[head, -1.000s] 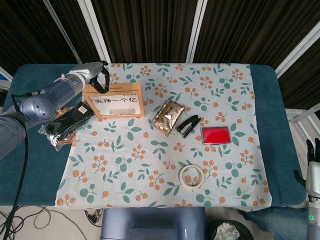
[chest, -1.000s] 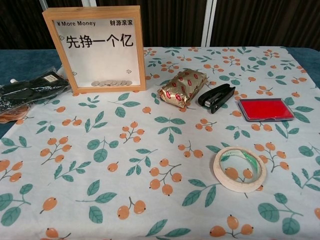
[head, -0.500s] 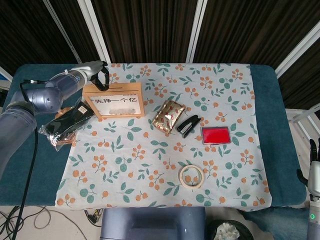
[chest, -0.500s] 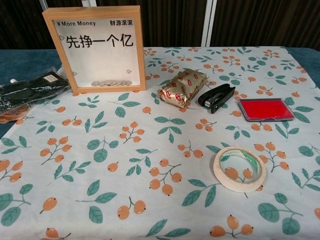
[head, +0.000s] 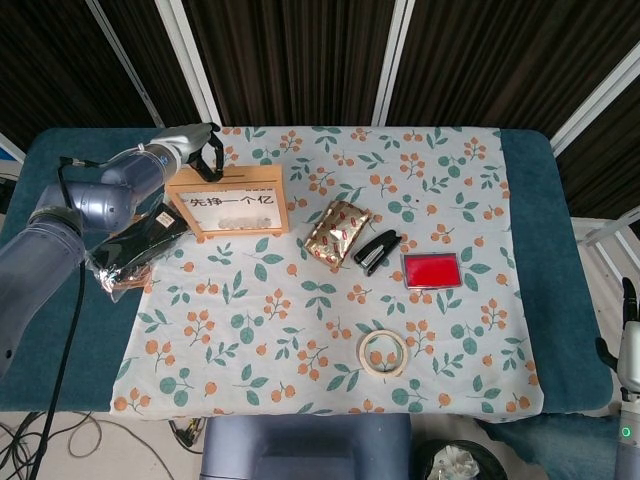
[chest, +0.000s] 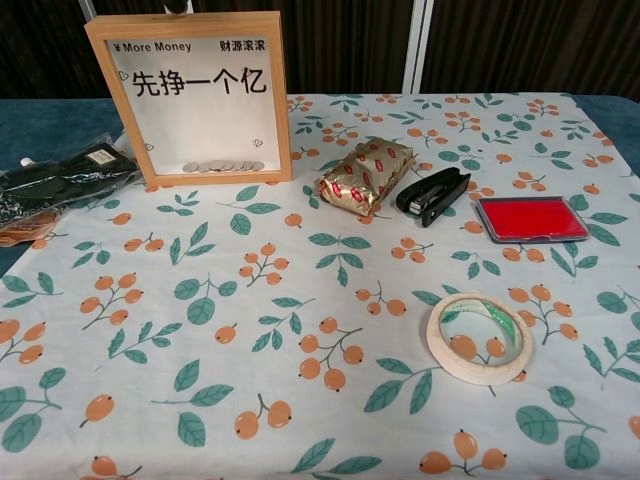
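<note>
Cream tape roll (chest: 478, 338) sits nearest, right of centre on the floral cloth (chest: 300, 300). Further back: red ink pad (chest: 530, 218), black stapler (chest: 432, 194), gold foil packet (chest: 365, 175). Black plastic-wrapped bundle (chest: 55, 180) lies at the left edge. Far left stands the wooden coin frame (head: 228, 203), upright, coins along its bottom. Left hand (head: 205, 152) is just behind the frame's top edge, dark fingers over it; grip can't be told. Right hand (head: 630, 345) is barely in view at the right margin, well apart from everything, state unclear.
</note>
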